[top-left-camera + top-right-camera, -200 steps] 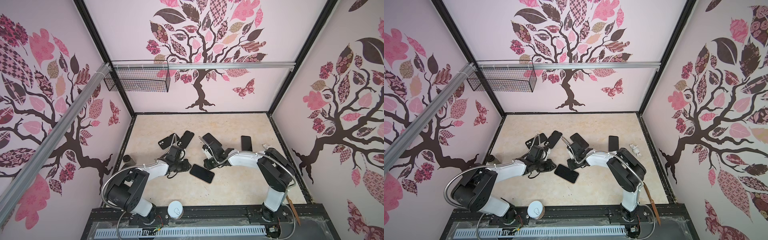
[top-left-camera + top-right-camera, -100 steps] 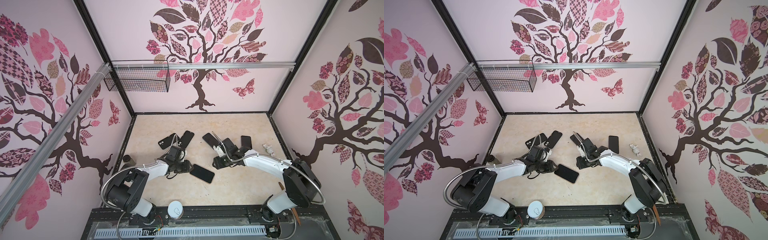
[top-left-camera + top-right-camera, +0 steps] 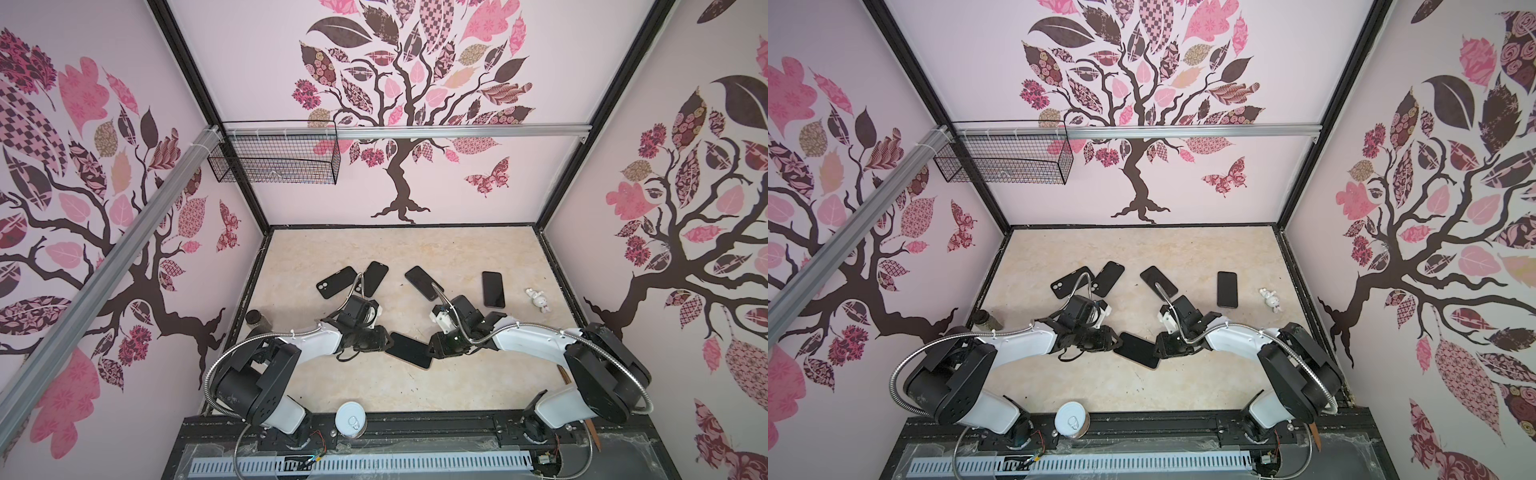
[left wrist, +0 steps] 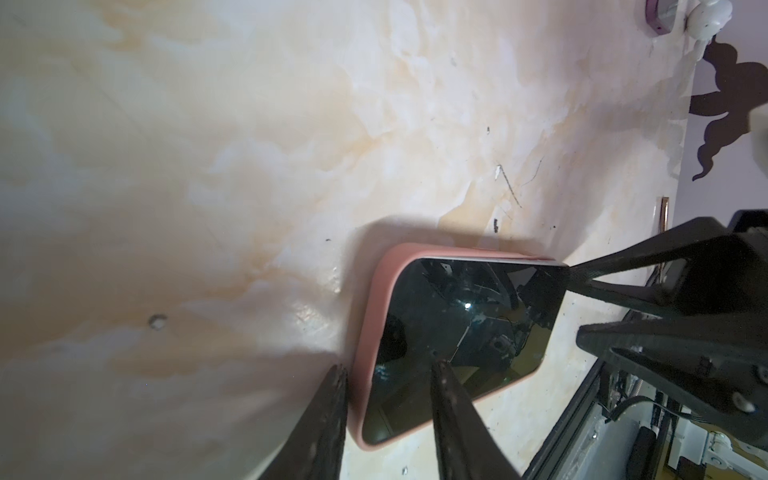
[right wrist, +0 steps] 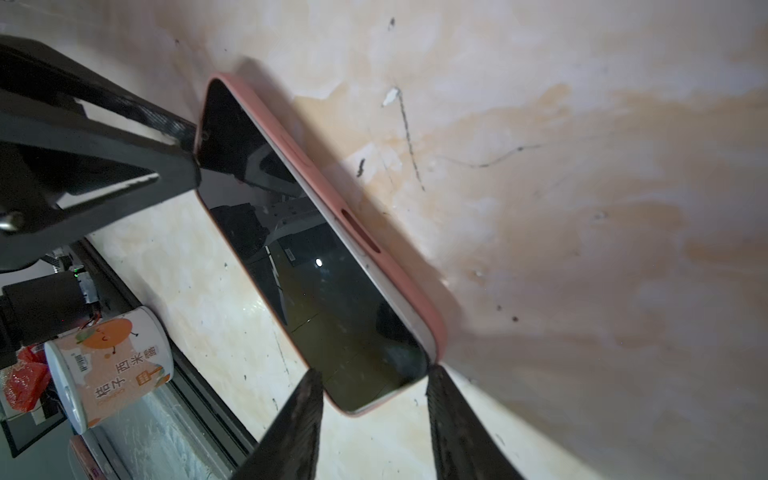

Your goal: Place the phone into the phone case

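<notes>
Near the front centre of the marble-pattern tabletop (image 3: 415,249), between the two arms, the phone (image 3: 409,350) lies screen up inside the pink phone case (image 4: 368,332), at a slant to the table's front edge. Left gripper (image 4: 388,370) sits at one short end with jaws parted. One finger rests on the table just outside the case rim and the other is over the glass near the corner, so the rim runs between them and nothing is clamped. Right gripper (image 5: 374,374) sits at the opposite short end, jaws likewise parted and flanking that end. One finger touches the case corner and the other stands just clear, so I read it as released rather than gripping. Both tools are low, nearly flat to the table, facing each other along the phone's length. This is likely to pin the case from both ends so it cannot slide while the corners are pushed home. Right wrist view: a pale strip of the phone's side shows above the pink rim along one long edge, beside the button cut-out. Judged: that edge is not fully seated, so the task is near its end, at the pressing-in stage. The next move probably needs downward pressure on the proud edge; the risk is the case skating on the smooth top. Spare black cases (image 3: 336,282) and other phones (image 3: 493,289) lie well apart toward the back. A printed can (image 5: 112,365) stands nearer the front, clear of the work.
</notes>
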You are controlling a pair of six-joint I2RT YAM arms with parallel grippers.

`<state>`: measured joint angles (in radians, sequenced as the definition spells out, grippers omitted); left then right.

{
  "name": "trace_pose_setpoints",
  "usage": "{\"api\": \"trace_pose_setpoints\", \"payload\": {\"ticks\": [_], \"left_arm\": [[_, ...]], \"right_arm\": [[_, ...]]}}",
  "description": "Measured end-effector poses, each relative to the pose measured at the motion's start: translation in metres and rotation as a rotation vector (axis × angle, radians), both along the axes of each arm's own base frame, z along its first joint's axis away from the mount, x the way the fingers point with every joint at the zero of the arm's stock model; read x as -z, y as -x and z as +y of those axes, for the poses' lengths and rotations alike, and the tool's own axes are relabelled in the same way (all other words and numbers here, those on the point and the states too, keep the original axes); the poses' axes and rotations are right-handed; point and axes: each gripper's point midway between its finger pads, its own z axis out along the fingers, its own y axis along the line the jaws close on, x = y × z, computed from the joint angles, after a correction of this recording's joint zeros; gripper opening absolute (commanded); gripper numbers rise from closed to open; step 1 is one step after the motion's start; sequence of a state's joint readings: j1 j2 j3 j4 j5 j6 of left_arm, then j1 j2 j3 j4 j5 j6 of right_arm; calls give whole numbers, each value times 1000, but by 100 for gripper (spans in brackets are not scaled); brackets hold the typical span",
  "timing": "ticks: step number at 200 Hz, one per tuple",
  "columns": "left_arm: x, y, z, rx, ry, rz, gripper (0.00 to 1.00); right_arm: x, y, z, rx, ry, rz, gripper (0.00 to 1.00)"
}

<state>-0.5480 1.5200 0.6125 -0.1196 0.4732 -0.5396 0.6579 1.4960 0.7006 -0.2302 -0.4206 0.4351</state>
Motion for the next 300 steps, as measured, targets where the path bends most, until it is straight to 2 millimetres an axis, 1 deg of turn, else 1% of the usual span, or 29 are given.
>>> {"api": "trace_pose_setpoints", "payload": {"ticks": [29,46,66,94,117,138,161,188,216,274,300], "left_arm": [[-1,14,6,-19,6,17,35],[-5,20,8,-27,16,19,35],[-15,21,8,-37,40,5,35],[-22,21,8,-47,47,-7,40],[-17,21,17,-76,0,-3,41],[-9,23,27,-95,-58,10,41],[-4,26,32,-92,-89,22,39],[2,29,32,-80,-102,36,38],[1,28,31,-67,-103,29,37],[2,25,25,-49,-85,40,35],[2,24,22,-44,-77,39,34]], "right_arm": [[1,-2,4,5,-22,7,39],[3,-3,5,1,-23,7,40],[4,-5,5,-4,-15,2,44],[-1,-16,3,1,24,-44,43],[-4,-23,-2,10,64,-75,37],[-4,-21,-8,11,96,-75,32],[-5,-18,-11,15,105,-68,29],[-5,-18,-10,23,97,-57,26],[-6,-17,-8,34,82,-47,24],[6,-8,-5,30,75,-1,20],[7,-5,-2,23,67,8,20]]}}
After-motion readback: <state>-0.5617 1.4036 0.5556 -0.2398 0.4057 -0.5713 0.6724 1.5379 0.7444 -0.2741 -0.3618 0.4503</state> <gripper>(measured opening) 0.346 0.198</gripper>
